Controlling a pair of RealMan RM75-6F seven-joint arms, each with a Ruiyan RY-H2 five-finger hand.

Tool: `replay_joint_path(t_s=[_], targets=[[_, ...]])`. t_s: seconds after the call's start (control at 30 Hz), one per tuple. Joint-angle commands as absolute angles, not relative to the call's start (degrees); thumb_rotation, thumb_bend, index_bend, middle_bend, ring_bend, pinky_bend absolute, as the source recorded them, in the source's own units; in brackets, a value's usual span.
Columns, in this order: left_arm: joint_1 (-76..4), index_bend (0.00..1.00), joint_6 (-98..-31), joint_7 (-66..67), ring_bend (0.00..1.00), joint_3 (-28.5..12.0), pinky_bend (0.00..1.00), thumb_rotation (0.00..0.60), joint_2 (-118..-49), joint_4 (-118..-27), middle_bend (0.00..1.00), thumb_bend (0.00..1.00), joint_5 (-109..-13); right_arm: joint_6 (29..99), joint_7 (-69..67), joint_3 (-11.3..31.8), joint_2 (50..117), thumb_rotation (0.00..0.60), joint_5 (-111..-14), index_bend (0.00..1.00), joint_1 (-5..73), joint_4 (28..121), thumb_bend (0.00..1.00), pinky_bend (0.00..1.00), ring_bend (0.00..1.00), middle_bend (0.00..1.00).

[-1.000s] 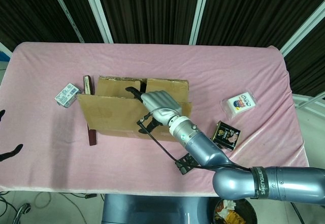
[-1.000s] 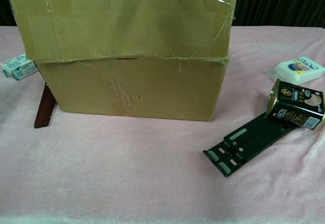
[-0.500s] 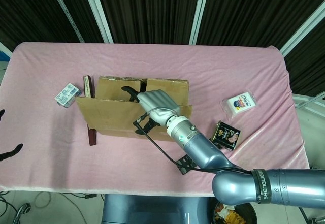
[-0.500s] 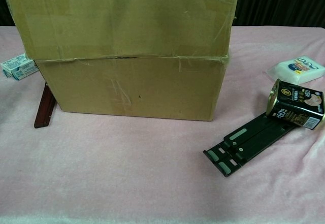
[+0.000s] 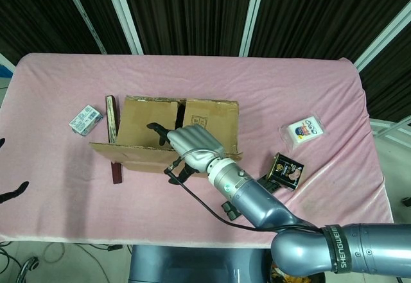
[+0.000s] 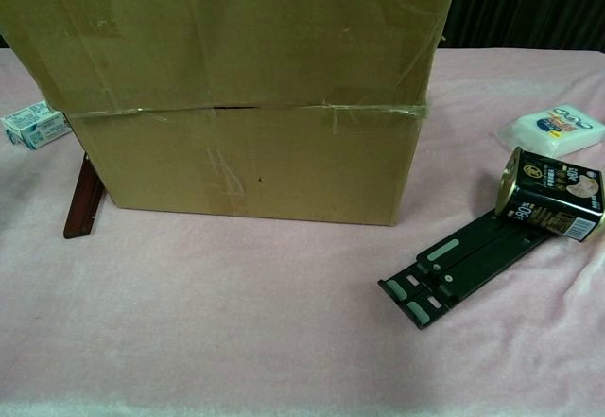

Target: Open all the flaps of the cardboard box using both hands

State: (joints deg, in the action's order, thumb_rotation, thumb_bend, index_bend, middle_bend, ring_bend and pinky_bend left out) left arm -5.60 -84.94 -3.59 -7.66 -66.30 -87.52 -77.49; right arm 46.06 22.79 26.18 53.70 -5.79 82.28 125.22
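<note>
The cardboard box (image 5: 209,119) stands mid-table on the pink cloth; its front wall (image 6: 246,166) fills the chest view. The near long flap (image 5: 128,151) leans out toward me past upright, and its outer face (image 6: 227,29) covers the top of the chest view. Two inner flaps still lie over the opening. My right hand (image 5: 191,145) is on the near flap's top edge, fingers curled over it and the dark thumb outside the flap. Dark fingertips, apparently of my left hand (image 5: 13,193), show only at the left border, far from the box.
A small white-blue carton (image 5: 85,119) and a dark red-brown bar (image 5: 112,113) lie left of the box. On the right are a white packet (image 5: 303,131), a black can (image 5: 286,169) on its side and a flat black stand (image 6: 463,266).
My right hand has drawn the near flap from upright outward toward me, and the inner flaps show more. The dark fingertip at the flap's top edge has left the chest view.
</note>
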Motion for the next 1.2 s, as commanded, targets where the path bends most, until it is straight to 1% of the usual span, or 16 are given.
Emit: replay_joint_path(t_s=[0.03, 0.27, 0.5, 0.6, 0.77, 0.83, 0.87, 0.93, 1.03, 1.07, 1.13, 1.2], targets=[[-5.6, 0.0, -84.9, -3.6, 0.0, -7.6, 0.0, 0.6, -66.3, -87.5, 0.0, 0.13, -77.5, 45.7, 22.5, 25.9, 52.8, 0.591, -5.1, 0.05, 82.8, 126.3, 0.19, 0.54, 0.46, 0.33], [-5.5, 0.0, -84.9, -3.5, 0.0, -7.5, 0.0, 0.6, -66.3, -87.6, 0.0, 0.13, -77.7, 46.1, 21.5, 25.3, 50.4, 0.592, -4.5, 0.05, 83.1, 129.0, 0.19, 0.6, 0.55, 0.39], [-5.6, 0.0, -84.8, -2.9, 0.0, -7.4, 0.0, 0.6, -66.3, -87.5, 0.0, 0.13, -78.0, 47.2, 20.1, 24.3, 48.4, 0.6, -5.5, 0.05, 81.9, 131.2, 0.18, 0.6, 0.56, 0.39], [-5.7, 0.0, -85.1, -2.3, 0.0, -7.3, 0.0, 0.6, -66.2, -87.4, 0.0, 0.13, -78.5, 49.0, 20.4, 22.8, 47.3, 0.6, -7.5, 0.05, 80.2, 132.3, 0.19, 0.6, 0.56, 0.38], [-5.8, 0.0, -85.4, -1.5, 0.0, -7.2, 0.0, 0.6, -65.8, -87.6, 0.0, 0.13, -79.2, 52.9, 21.9, 19.0, 45.3, 0.6, -10.9, 0.05, 76.6, 134.4, 0.19, 0.6, 0.56, 0.38], [-5.8, 0.0, -85.4, -1.2, 0.0, -7.3, 0.0, 0.6, -65.8, -87.6, 0.0, 0.13, -79.0, 53.4, 22.2, 18.1, 44.1, 0.6, -11.8, 0.05, 75.5, 135.0, 0.19, 0.6, 0.56, 0.38], [-5.8, 0.0, -85.3, -1.0, 0.0, -7.3, 0.0, 0.6, -65.9, -87.6, 0.0, 0.13, -78.9, 52.9, 22.0, 18.0, 43.7, 0.6, -12.0, 0.05, 75.2, 135.0, 0.19, 0.6, 0.56, 0.38], [-5.9, 0.0, -85.1, -0.8, 0.0, -7.2, 0.0, 0.6, -66.0, -87.7, 0.0, 0.13, -78.7, 49.7, 20.0, 18.6, 42.4, 0.6, -11.9, 0.05, 74.4, 135.0, 0.19, 0.6, 0.56, 0.38], [-6.0, 0.0, -84.9, -0.5, 0.0, -7.2, 0.0, 0.6, -66.2, -87.6, 0.0, 0.13, -78.7, 42.9, 16.5, 20.0, 40.1, 0.6, -11.3, 0.05, 73.7, 135.0, 0.19, 0.6, 0.56, 0.38], [-6.0, 0.0, -84.9, -0.5, 0.0, -7.1, 0.0, 0.6, -66.3, -87.5, 0.0, 0.13, -78.8, 39.4, 15.5, 20.5, 38.6, 0.6, -11.4, 0.05, 73.5, 135.0, 0.19, 0.6, 0.56, 0.38], [-6.0, 0.0, -84.8, -0.5, 0.0, -7.0, 0.0, 0.6, -66.3, -87.5, 0.0, 0.13, -78.9, 35.1, 14.9, 21.0, 36.5, 0.6, -12.7, 0.05, 73.3, 135.0, 0.19, 0.6, 0.56, 0.38], [-5.9, 0.0, -84.9, -0.7, 0.0, -7.0, 0.0, 0.6, -66.3, -87.4, 0.0, 0.13, -79.0, 32.7, 14.2, 21.4, 35.4, 0.6, -13.6, 0.05, 73.1, 135.0, 0.19, 0.6, 0.56, 0.38]])
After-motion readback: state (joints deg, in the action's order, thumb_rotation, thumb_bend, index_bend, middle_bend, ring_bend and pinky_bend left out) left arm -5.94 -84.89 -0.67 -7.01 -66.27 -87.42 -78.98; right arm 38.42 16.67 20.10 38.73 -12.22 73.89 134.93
